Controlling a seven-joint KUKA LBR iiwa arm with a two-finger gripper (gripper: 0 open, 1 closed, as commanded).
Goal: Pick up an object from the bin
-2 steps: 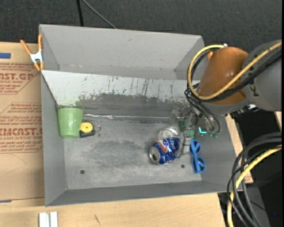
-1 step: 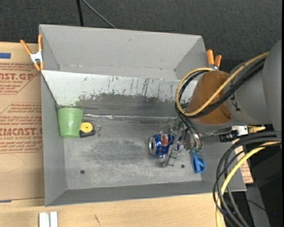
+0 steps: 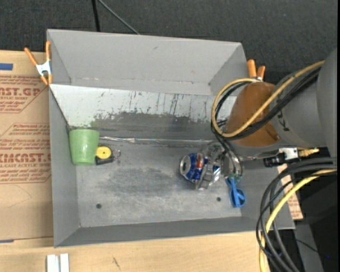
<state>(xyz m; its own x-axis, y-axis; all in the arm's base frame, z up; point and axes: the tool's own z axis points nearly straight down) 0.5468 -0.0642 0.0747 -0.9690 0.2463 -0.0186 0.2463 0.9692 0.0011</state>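
The gripper [image 3: 221, 164] is hovering right at the crumpled blue-and-silver can [image 3: 194, 168], seemingly lining up its grasp (spread or clamped, I can't tell), next needing a firm pinch and lift.

The arm [image 3: 324, 109] is a broad grey cylinder. An orange-brown rounded cover [image 3: 255, 113] caps its wrist, ringed by looping black and yellow cables [image 3: 222, 102]. The gripper [image 3: 215, 166] is silvery metal.

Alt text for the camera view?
The arm's gripper sits low in the grey metal bin, right side, beside a crushed blue-and-silver can and a small blue plastic tool. A green plastic cup and small yellow object lie left.
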